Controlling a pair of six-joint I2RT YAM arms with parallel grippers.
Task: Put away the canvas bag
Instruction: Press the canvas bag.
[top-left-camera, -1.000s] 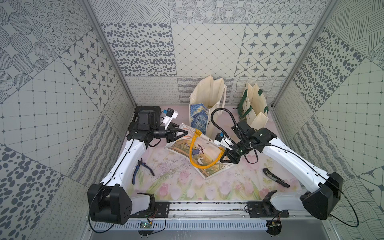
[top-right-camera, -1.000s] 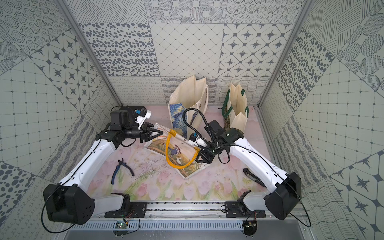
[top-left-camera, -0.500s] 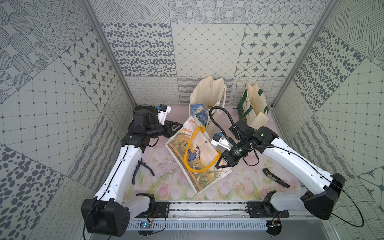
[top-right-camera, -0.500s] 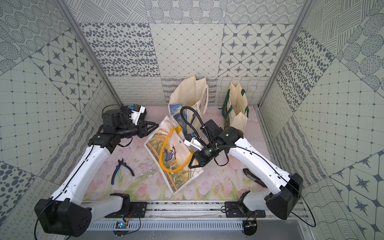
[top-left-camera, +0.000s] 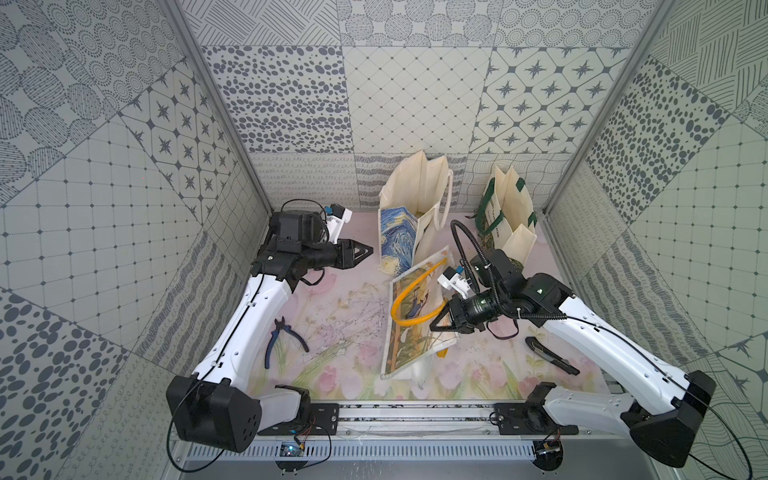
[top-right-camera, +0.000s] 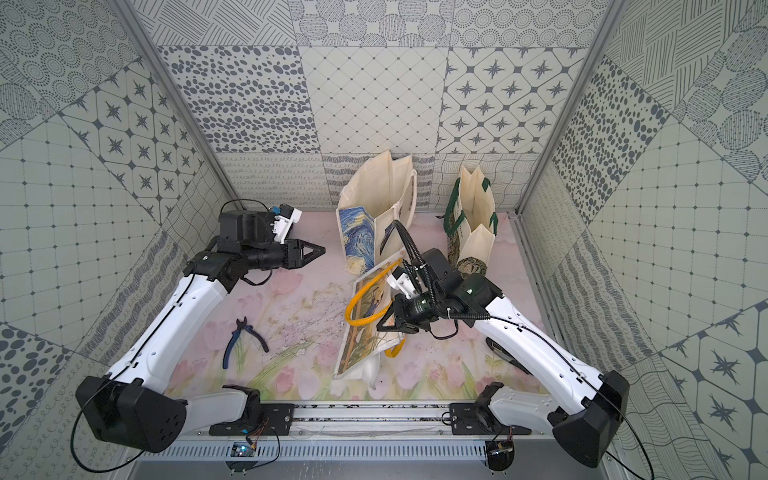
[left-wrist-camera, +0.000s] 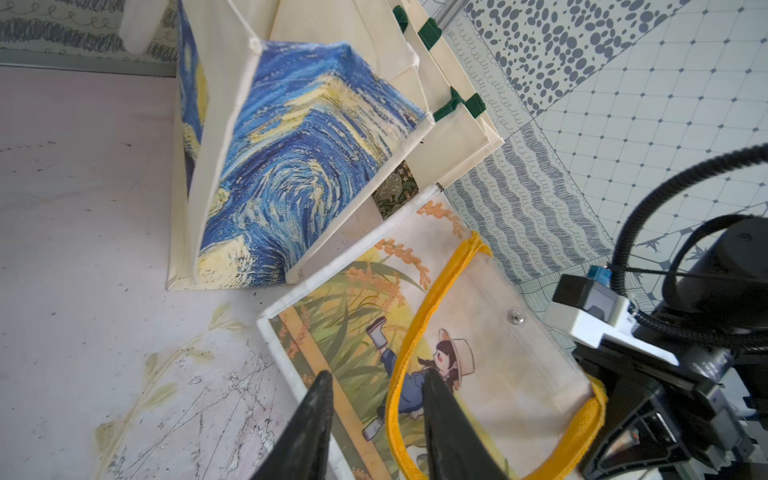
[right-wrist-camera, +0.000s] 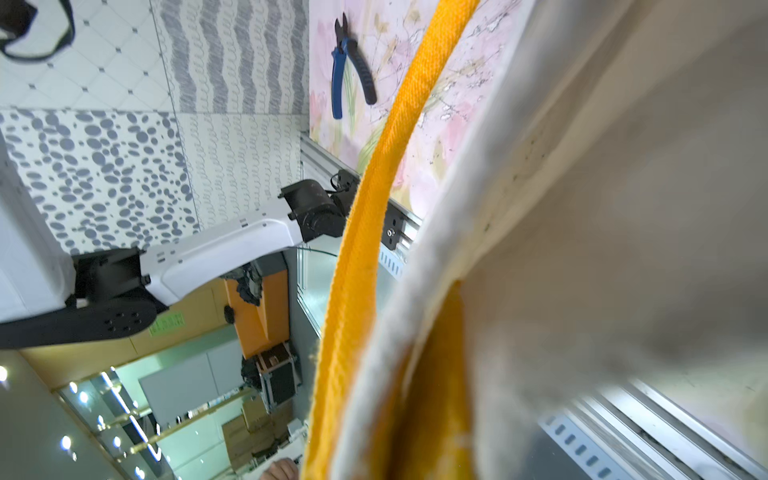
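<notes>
One floral mat (top-left-camera: 332, 299) covers the floor. Two arms work over it, the left arm (top-left-camera: 249, 320) and the right arm (top-left-camera: 602, 345).

There are three canvas bags. The starry bag (top-left-camera: 397, 235) stands upright at the back with its mouth open and cream lining showing. The green bag (top-left-camera: 511, 199) stands upright near the back right corner, also open and showing cream lining. What lies deeper in either one cannot be made out. The yellow bag (top-left-camera: 409, 340) is in the middle of the mat, just in front of the starry bag. It is tilted, with its picture side facing the left arm and its lower end on the mat near the front rail. Its inside is hidden in both top views.

The right gripper (top-left-camera: 439, 323) is clamped on the yellow bag's rim, by the handle. The left gripper (top-left-camera: 368, 250) hangs at the back left with its jaws apart. It holds nothing and is well clear of the bags.

One pair of pliers (top-left-camera: 279, 328) lies beside the left arm. One black tool (top-left-camera: 550, 355) lies beside the right arm.
</notes>
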